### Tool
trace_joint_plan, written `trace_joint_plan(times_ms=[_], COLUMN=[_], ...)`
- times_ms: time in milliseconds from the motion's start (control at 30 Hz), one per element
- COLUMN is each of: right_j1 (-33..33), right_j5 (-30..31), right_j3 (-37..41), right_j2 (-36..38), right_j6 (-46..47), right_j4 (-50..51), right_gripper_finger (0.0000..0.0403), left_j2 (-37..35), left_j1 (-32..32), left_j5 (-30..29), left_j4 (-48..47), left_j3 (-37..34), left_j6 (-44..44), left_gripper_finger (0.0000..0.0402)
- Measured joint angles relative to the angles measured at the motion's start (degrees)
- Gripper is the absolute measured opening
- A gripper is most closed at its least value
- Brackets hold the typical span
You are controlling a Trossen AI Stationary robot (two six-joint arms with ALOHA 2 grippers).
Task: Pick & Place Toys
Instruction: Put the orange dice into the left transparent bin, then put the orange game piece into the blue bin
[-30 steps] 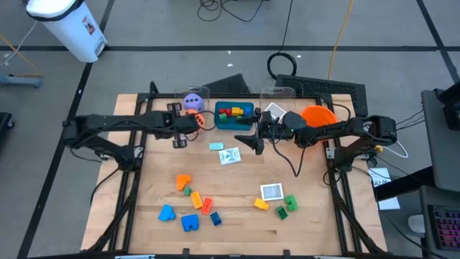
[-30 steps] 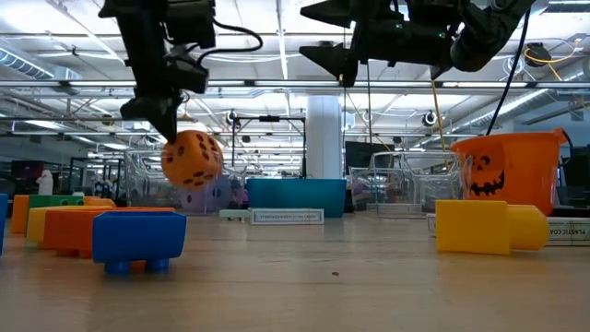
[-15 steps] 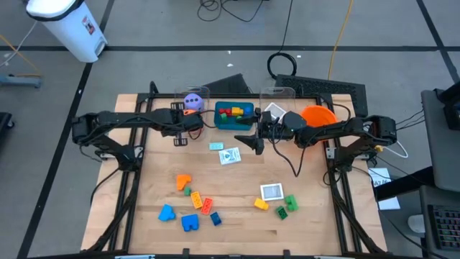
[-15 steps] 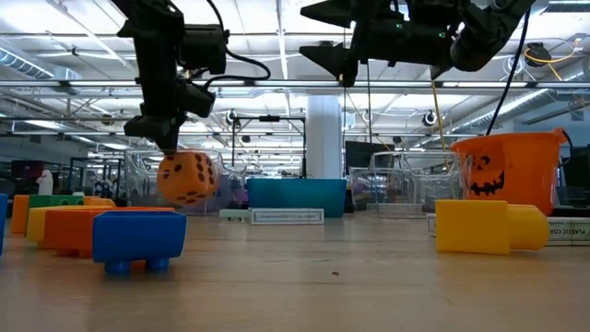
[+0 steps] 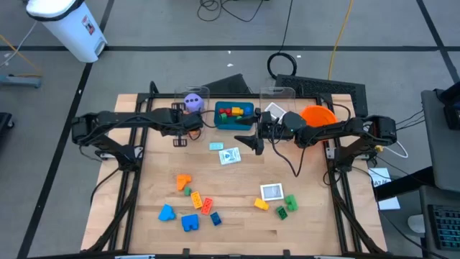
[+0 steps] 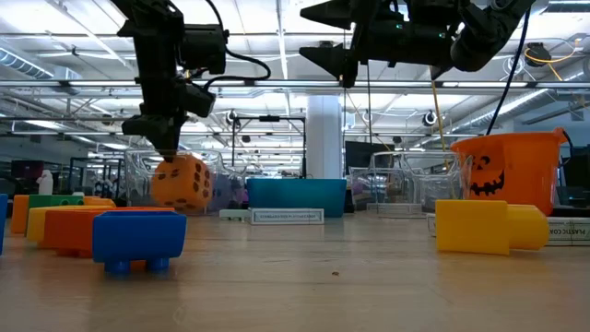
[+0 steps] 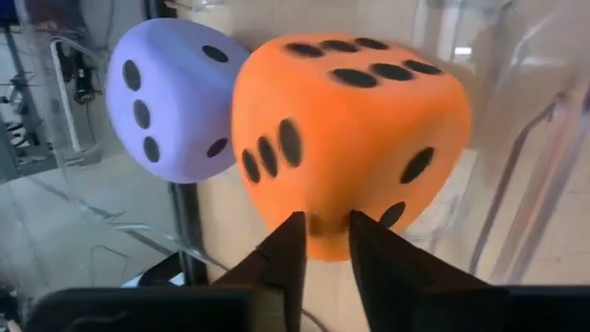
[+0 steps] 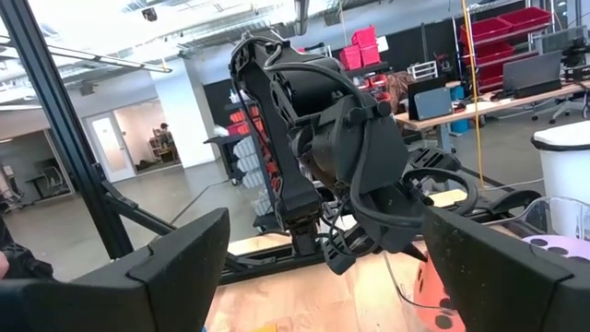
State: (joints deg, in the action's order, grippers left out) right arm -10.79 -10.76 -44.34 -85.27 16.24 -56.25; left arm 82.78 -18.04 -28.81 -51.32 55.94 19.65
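High view: bricks (image 5: pixel 231 111) in teal tray (image 5: pixel 220 121)

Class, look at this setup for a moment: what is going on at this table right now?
The left gripper is letting go of an orange die, at the far left of the table beside a purple die that sits in a clear bin. The right gripper hangs open above the table near the teal tray, holding nothing. Bricks and picture cards lie scattered on the near half of the table.
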Motion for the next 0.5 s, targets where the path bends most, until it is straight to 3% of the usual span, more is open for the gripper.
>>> trace_joint_plan(times_ms=[133,267,400,500], right_j1=[0.0,0.0,0.0,0.0], right_j5=[0.0,0.0,0.0,0.0], right_j3=[0.0,0.0,0.0,0.0], right_j2=[0.0,0.0,0.0,0.0], right_j6=[-0.5,-0.5,-0.5,-0.5], right_j4=[0.0,0.0,0.3,2.1], right_gripper_finger=[0.0348,0.0348,0.0348,0.0348], left_j2=[-0.7,-1.1,-1.2,-1.4], left_j1=[0.1,0.1,0.1,0.1], left_j5=[-2.8,-2.1,2.5,9.8], left_j4=[-4.2,-10.6,-17.8,-20.2], left_j3=[2.8,10.1,19.8,25.8], left_j6=[0.3,-1.8,-4.0,-4.3], left_gripper_finger=[0.013,0.0154,0.017,0.0176])
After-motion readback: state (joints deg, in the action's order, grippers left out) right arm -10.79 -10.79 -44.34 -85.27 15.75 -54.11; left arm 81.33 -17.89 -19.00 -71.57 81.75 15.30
